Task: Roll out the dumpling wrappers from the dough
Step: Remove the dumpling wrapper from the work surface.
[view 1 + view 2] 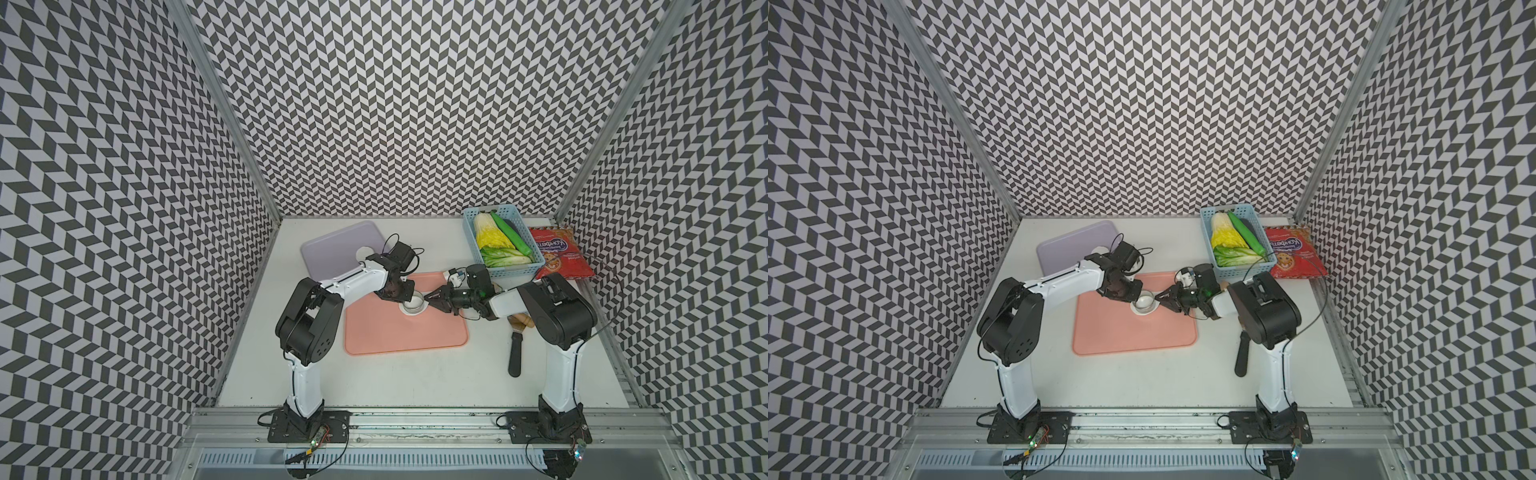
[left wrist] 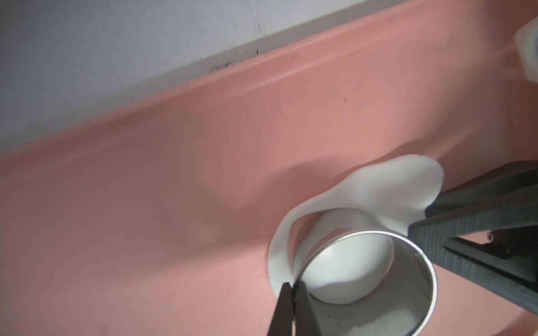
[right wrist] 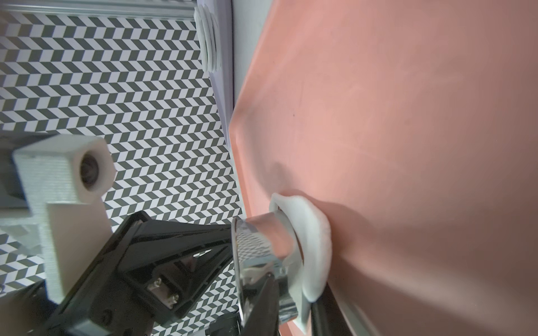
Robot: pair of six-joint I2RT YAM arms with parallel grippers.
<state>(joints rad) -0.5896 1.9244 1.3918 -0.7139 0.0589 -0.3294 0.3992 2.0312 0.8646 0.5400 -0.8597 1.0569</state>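
The steel ring cutter (image 1: 414, 302) (image 1: 1145, 302) (image 2: 407, 247) stands on the pink board (image 1: 407, 336) (image 1: 1133, 336). My left gripper (image 1: 404, 298) (image 2: 292, 286) is shut on its wall. Inside the ring lies a round white wrapper (image 2: 343, 270). Around the ring sits a ragged collar of dough (image 2: 378, 189) (image 3: 314, 232) (image 1: 409, 312). Its edge is lifted off the board, with my right gripper (image 1: 428, 297) (image 1: 1158, 297) (image 3: 294, 291) closing on it. A stack of wrappers (image 1: 365, 252) (image 1: 1098, 250) (image 3: 208, 37) rests on the lilac tray (image 1: 332, 249).
A blue basket (image 1: 471, 241) of vegetables and a red snack bag (image 1: 561, 253) stand at the back right. A black-handled tool (image 1: 514, 353) and a wooden rolling pin (image 1: 519, 321) lie right of the board, under the right arm.
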